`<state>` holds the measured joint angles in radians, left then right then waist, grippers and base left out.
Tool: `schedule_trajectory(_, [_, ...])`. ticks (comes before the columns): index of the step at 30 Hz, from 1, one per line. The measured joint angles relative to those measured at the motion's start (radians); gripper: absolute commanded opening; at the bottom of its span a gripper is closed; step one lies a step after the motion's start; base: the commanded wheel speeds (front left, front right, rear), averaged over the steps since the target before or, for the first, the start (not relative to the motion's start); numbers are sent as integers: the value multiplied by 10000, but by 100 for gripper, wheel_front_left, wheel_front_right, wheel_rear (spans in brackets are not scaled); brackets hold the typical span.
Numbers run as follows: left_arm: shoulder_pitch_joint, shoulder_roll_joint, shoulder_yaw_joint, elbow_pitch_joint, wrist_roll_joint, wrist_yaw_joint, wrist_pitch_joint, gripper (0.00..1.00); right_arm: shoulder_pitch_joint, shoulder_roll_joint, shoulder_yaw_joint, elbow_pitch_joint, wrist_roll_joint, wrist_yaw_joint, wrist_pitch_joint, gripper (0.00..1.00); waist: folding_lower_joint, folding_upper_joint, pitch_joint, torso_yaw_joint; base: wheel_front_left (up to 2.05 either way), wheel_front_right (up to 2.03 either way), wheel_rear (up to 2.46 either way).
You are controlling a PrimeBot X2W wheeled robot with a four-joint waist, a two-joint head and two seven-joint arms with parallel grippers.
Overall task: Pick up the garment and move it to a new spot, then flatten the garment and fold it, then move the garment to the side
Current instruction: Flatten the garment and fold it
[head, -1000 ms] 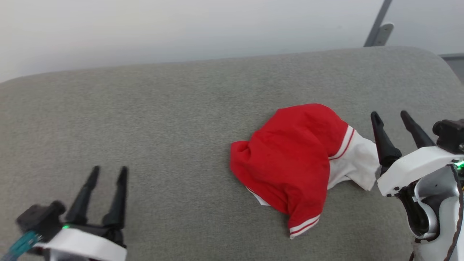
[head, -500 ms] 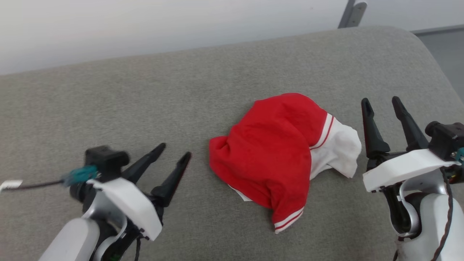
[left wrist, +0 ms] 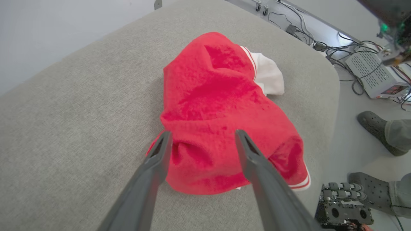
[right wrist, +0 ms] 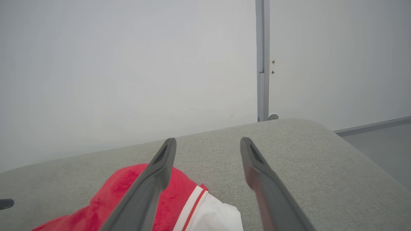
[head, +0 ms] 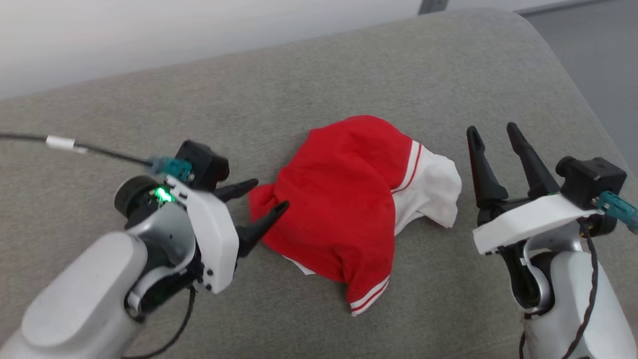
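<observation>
The garment, a red shirt with white sleeves and striped trim, lies crumpled in a heap on the grey cushioned surface. My left gripper is open, its fingertips straddling the garment's left bunched edge; the left wrist view shows the garment right between and beyond the fingers. My right gripper is open, hovering just right of the white sleeve, fingers pointing away. In the right wrist view the garment sits low, behind the left finger and reaching between the fingers.
The cushioned surface's rounded right edge drops to the floor. A white wall runs behind. In the left wrist view, a person's feet in grey shoes, cables and an electronics box lie on the floor beyond the edge.
My left arm has swung right and forward until its open fingers reach the garment's left edge. The head camera has shifted, sliding the scene. The right gripper stays open beside the sleeve.
</observation>
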<state>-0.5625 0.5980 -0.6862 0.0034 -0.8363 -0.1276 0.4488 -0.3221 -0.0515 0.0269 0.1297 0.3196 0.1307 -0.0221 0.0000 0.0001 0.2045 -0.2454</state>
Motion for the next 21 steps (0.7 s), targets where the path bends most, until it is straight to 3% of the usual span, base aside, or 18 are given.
schedule_trajectory(11, [-1680, 251, -1383, 1565, -508, 0, 1668, 100, -697, 2, 453, 523, 426, 0, -360, 100, 0, -1, 695, -706, 0, 0, 0])
schedule_trajectory(21, [-2275, -21, -1939, 3076, -370, 15, 2696, 100, -1173, 4, 796, 991, 711, 0, -660, 100, 0, 0, 1301, -1039, 0, 0, 0])
